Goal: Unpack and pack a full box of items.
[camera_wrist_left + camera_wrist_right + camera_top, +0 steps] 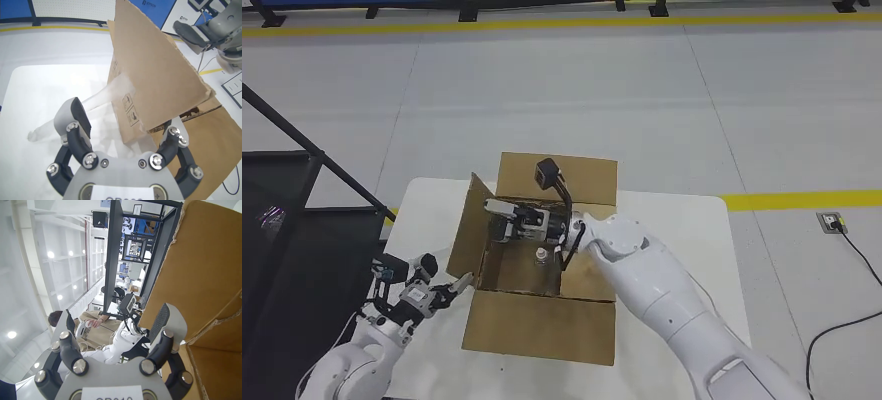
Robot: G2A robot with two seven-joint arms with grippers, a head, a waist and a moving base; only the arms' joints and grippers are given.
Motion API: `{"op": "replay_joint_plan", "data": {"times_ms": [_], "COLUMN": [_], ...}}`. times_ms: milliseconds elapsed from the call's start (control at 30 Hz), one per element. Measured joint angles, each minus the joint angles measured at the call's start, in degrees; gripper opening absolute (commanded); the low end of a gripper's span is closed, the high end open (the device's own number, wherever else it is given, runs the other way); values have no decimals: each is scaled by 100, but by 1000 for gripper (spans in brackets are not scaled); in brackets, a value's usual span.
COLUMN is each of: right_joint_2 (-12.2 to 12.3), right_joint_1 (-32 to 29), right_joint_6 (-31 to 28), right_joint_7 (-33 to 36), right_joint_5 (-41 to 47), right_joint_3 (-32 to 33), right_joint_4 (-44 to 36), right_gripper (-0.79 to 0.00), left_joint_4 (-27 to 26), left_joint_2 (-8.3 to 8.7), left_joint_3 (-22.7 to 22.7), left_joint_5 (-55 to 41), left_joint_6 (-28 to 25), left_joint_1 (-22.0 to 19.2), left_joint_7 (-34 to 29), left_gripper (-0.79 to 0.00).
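Note:
An open cardboard box (539, 326) stands on the white table (682, 260), its flaps spread out and its left flap (155, 75) raised. A small white bottle (540, 259) stands on the box floor. My right gripper (498, 215) is held open above the box by the upper part of the left flap (204, 275); the flap's edge sits near one of its fingers (163, 319). My left gripper (450, 291) is open at the box's front left corner, and its fingers (80, 113) stand on either side of that corner (132, 123).
A black metal frame (282, 200) stands beside the table on the left. Bare table surface (47, 94) lies left of the box. The right gripper (191, 37) shows above the raised flap in the left wrist view.

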Motion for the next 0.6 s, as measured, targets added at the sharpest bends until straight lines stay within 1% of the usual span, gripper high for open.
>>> {"op": "replay_joint_plan", "data": {"times_ms": [133,333,433,600], "right_joint_2": [133,433,605,886], "right_joint_1": [-184,-728,-1126,-1997], "right_joint_6": [-182,-212,-154,84], "right_joint_7": [135,184,98,129], "right_joint_5": [-160,-642,-1036,-1598], "right_joint_3": [233,735,1049,1656], "right_joint_4": [-295,-1202,-1868,-3281], "right_gripper": [0,0,0,0], "left_joint_4": [72,249,336,465], "left_joint_2": [11,28,32,36], "left_joint_3": [-200,-450,-514,-534], "left_joint_5": [-69,-138,-144,-110], "left_joint_6": [20,56,106,222], "left_joint_1": [174,307,302,232], "left_joint_7": [77,59,36,-93], "left_gripper": [0,0,0,0]}}
